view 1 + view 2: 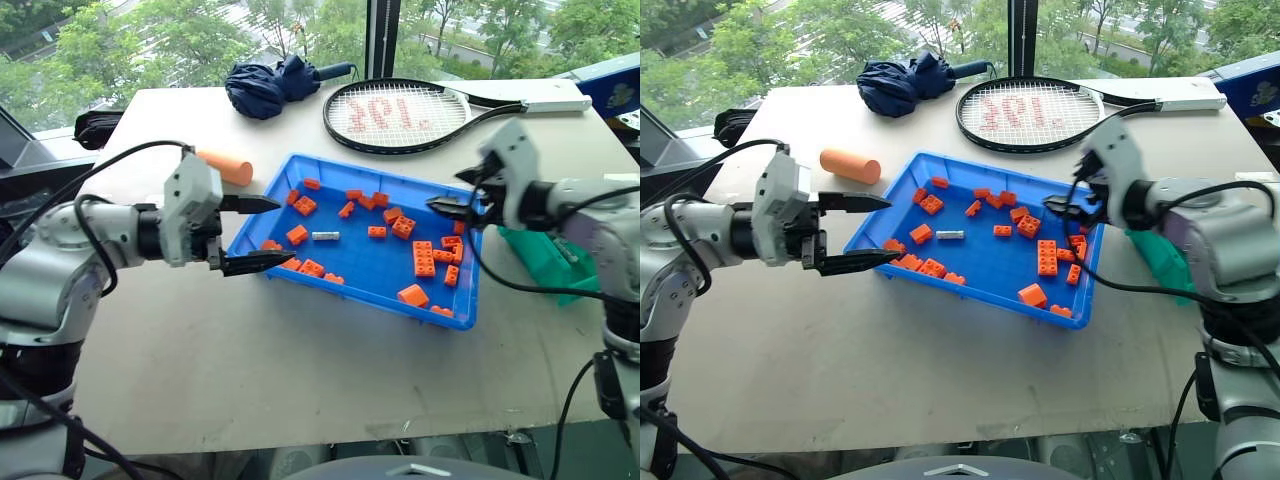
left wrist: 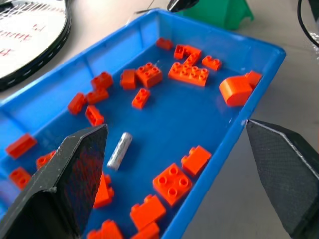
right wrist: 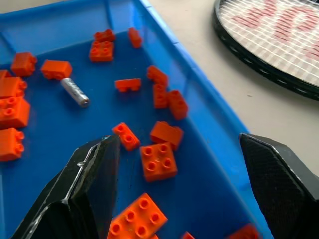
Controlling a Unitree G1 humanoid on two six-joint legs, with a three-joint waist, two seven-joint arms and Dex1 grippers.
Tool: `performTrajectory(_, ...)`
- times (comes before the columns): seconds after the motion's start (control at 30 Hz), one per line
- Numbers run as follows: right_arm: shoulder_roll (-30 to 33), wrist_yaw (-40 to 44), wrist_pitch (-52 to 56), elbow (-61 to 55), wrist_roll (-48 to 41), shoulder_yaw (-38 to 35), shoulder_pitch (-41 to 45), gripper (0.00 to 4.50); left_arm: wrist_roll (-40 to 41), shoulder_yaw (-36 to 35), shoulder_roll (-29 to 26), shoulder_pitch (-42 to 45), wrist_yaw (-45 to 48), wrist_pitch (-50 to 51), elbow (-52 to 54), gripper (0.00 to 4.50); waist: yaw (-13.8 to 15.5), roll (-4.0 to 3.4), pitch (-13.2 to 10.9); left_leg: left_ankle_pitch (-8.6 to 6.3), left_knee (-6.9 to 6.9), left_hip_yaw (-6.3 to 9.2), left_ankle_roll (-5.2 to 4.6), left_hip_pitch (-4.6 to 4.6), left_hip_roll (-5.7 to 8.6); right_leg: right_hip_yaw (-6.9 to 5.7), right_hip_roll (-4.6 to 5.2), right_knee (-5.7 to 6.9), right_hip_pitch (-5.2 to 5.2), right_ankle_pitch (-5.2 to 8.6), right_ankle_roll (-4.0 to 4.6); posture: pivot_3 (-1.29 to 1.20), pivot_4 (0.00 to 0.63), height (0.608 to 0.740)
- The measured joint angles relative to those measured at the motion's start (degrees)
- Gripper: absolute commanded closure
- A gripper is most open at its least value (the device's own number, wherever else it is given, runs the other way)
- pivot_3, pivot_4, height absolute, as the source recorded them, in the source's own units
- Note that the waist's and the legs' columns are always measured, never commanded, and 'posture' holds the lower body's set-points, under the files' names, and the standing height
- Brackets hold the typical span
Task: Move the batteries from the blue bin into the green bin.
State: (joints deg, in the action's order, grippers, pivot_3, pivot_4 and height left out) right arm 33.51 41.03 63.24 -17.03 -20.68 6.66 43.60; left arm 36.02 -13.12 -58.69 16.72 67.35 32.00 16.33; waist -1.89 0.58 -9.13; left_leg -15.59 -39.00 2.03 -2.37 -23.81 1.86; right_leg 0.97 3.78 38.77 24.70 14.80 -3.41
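One silver battery (image 1: 325, 236) lying flat on the floor of the blue bin (image 1: 300, 168), left of centre, among scattered orange toy bricks (image 1: 424, 258), touching none of them. Blue bin resting on the pale table (image 1: 300, 360), turned at a slant. Green bin (image 1: 545, 258) just beside the blue bin's right end, on the table, largely hidden behind the right arm; inside partly visible.

Left pincer (image 1: 258, 233) at the blue bin's left end, two black fingers spread wide and holding nothing, one finger above the near left rim, the other towards the far left corner. Seen from the left wrist, battery between the two fingers and further in, close beside the left one.

Right pincer (image 1: 450, 210) over the blue bin's right end, above the bricks, fingers spread wide, empty. Seen from the right wrist, open fingers framing several bricks, battery far off towards the other end.

Orange foam cylinder (image 1: 226, 166) on the table just outside the blue bin's far left corner. Tennis racket (image 1: 400, 115) flat on the table beyond the blue bin. Folded dark blue umbrella (image 1: 272, 83) at the far edge of the table, left of the racket
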Motion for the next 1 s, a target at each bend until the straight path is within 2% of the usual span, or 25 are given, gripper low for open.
performTrajectory(0.27,-13.2,3.1,-12.6,15.7,4.6,16.0,6.1,0.71,-1.1,-8.5,-0.8,-9.1,-0.6,-0.4,1.2,0.0,-0.3,0.0,0.0,0.01,0.0,0.02,0.02,0.04,0.01,-0.06,0.01,0.06,0.02,0.0,0.0,0.0,0.15,0.74)
performTrajectory(0.57,-23.6,5.5,-26.5,40.8,12.6,20.6,13.6,0.71,-2.3,-12.5,-0.9,-14.4,-1.1,-1.1,2.3,0.0,-0.5,0.0,0.0,0.03,0.07,0.03,0.1,0.08,0.02,-0.09,0.01,0.06,0.06,-0.01,0.01,0.0,0.15,0.74)
performTrajectory(0.67,-25.5,6.3,-29.5,46.3,14.9,21.6,14.6,1.46,-2.7,-13.5,-1.0,-15.5,-1.1,-1.3,2.5,0.0,-0.6,0.0,0.0,0.04,0.13,0.04,0.11,0.08,0.02,-0.07,0.01,0.06,0.08,-0.01,0.01,0.0,0.15,0.74)
performTrajectory(0.7,-25.8,6.6,-30.3,47.6,15.6,21.7,14.6,2.05,-2.7,-13.7,-1.0,-15.7,-1.1,-1.3,2.5,0.0,-0.5,0.0,0.0,0.04,0.14,0.05,0.11,0.07,0.03,-0.07,0.03,0.05,0.09,-0.01,0.01,0.0,0.15,0.74)
performTrajectory(0.73,-25.9,6.9,-30.7,48.3,16.0,21.8,14.6,2.38,-2.7,-13.8,-1.0,-15.8,-1.2,-1.3,2.6,0.0,-0.5,-0.01,0.0,0.04,0.14,0.05,0.11,0.06,0.04,-0.07,0.04,0.05,0.09,-0.01,0.01,0.0,0.15,0.74)
performTrajectory(0.8,-25.9,7.6,-31.8,49.5,17.0,21.8,14.6,3.46,-2.7,-14.0,-1.0,-16.0,-1.2,-1.3,2.7,0.0,-0.5,-0.01,0.0,0.04,0.14,0.05,0.11,0.06,0.04,-0.07,0.04,0.05,0.09,-0.01,0.01,0.0,0.15,0.74)
performTrajectory(0.83,-25.9,7.9,-32.2,49.6,17.3,21.8,14.6,3.79,-2.7,-14.0,-1.0,-16.0,-1.2,-1.3,2.7,0.0,-0.5,-0.01,0.0,0.04,0.14,0.05,0.12,0.06,0.04,-0.07,0.04,0.05,0.1,-0.01,0.01,0.0,0.15,0.74)
performTrajectory(0.87,-26.0,8.1,-32.3,49.6,17.6,21.7,14.6,4.39,-2.7,-14.1,-1.0,-16.0,-1.2,-1.3,2.8,0.0,-0.6,-0.01,0.0,0.04,0.15,0.05,0.12,0.08,0.04,-0.06,0.04,0.06,0.1,0.0,0.01,0.0,0.15,0.74)
performTrajectory(1.0,-25.5,8.6,-31.8,48.1,18.0,21.1,14.3,4.45,-2.6,-14.1,-1.0,-15.8,-1.2,-1.3,3.0,0.0,-0.5,-0.01,0.0,0.06,0.17,0.07,0.15,0.06,0.04,-0.04,0.05,0.06,0.11,-0.01,0.02,0.0,0.15,0.74)
